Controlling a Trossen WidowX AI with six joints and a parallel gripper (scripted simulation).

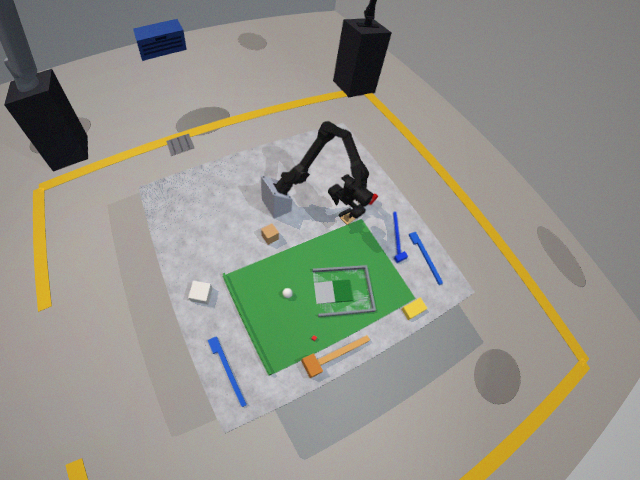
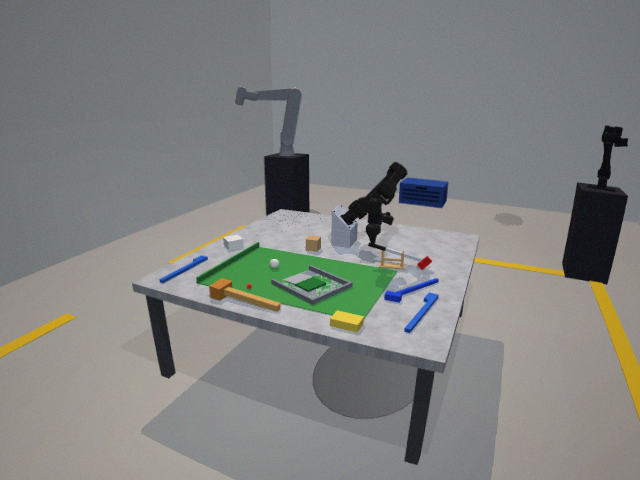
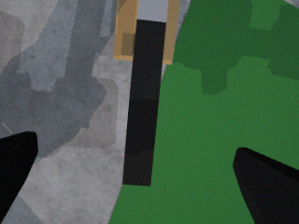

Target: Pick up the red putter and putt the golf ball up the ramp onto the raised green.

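- The golf ball (image 1: 287, 292) sits on the mat (image 1: 268, 320), beside the walled green (image 1: 343, 291).
- The putter (image 2: 413, 258) lies across a small rack (image 2: 392, 258) behind the mat, under the gripper (image 2: 376, 242).
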